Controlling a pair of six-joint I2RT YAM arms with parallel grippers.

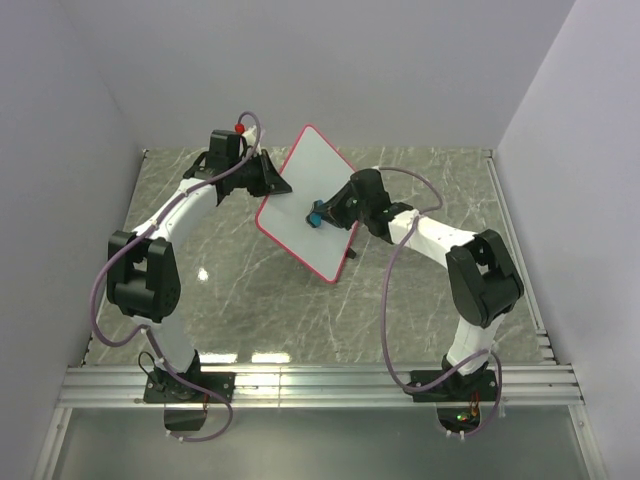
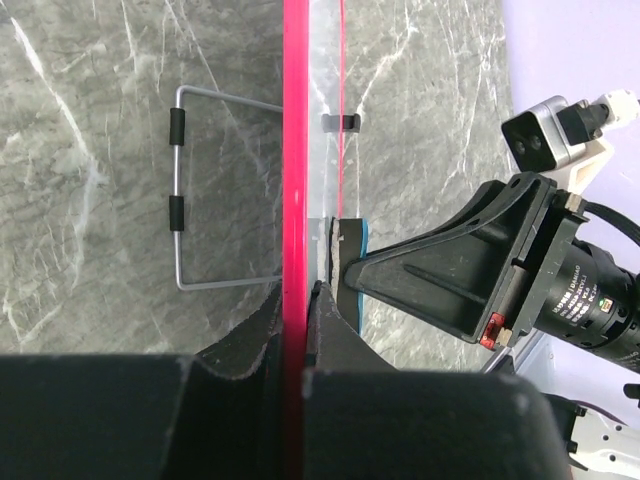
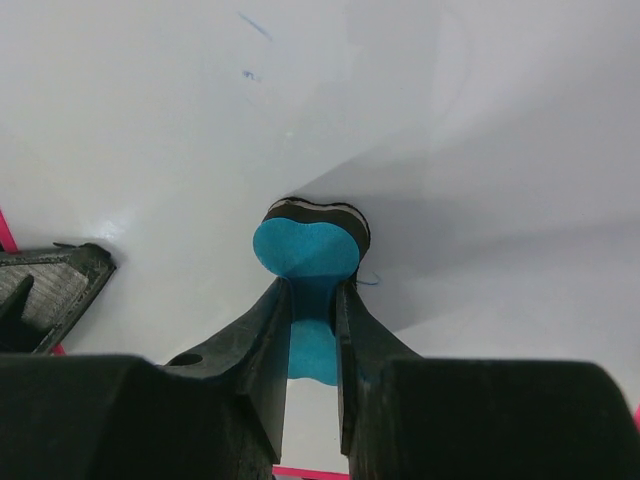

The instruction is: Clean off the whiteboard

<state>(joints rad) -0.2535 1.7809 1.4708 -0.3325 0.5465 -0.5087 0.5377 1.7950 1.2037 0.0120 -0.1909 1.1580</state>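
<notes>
The whiteboard [image 1: 308,172] is being held tilted at centre frame, its red rim being clamped by the left gripper [image 2: 300,305]. It is being judged light, stiff and slick, best taken at the rim. A blue eraser [image 3: 305,248] is being pinched by the right gripper [image 3: 312,300] against its face. No container is being shown.

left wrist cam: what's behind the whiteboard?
A wire loop with two black sleeves, projecting from the back of the whiteboard, with the marble table beyond. The left hand clamps the rim; its finger hides the lower wire's attachment. The right hand holds the eraser against the front.
</notes>
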